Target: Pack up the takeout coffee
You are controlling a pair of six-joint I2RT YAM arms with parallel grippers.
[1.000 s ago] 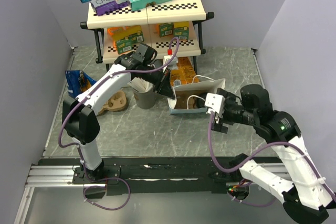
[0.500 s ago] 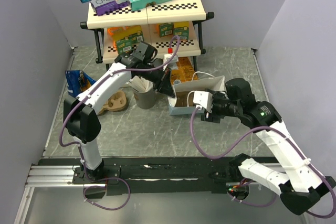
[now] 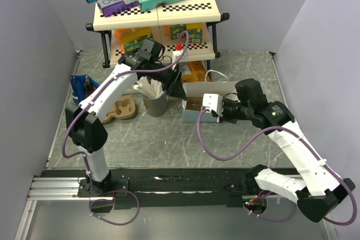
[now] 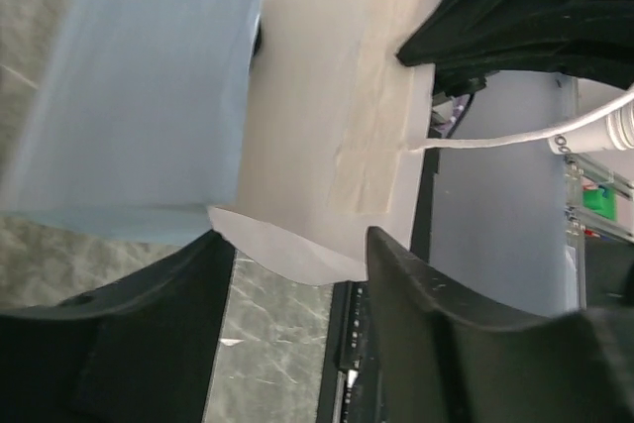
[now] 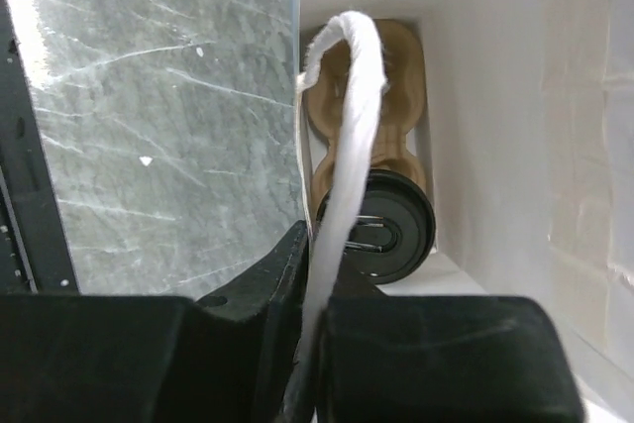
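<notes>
The takeout coffee [image 5: 391, 225], of which only the round black lid shows, stands inside a white paper bag [image 3: 211, 89] on a brown pulp carrier [image 5: 367, 96]. My right gripper [image 5: 315, 344] is shut on the bag's white rope handle [image 5: 347, 146], at the bag's near side [image 3: 207, 111]. My left gripper [image 3: 175, 87] is open at the bag's far left edge. In the left wrist view the bag's paper edge [image 4: 337, 116] lies just past the black fingertips [image 4: 416, 274], which do not pinch it.
A grey cup of white sticks [image 3: 154, 102] stands left of the bag, with a second pulp carrier [image 3: 121, 111] and a blue snack bag [image 3: 83, 86] further left. A two-tier rack [image 3: 160, 21] of boxes stands behind.
My left gripper has opened, let go of the bag's edge and drawn back. My right gripper has moved left to the bag and shut on its rope handle.
</notes>
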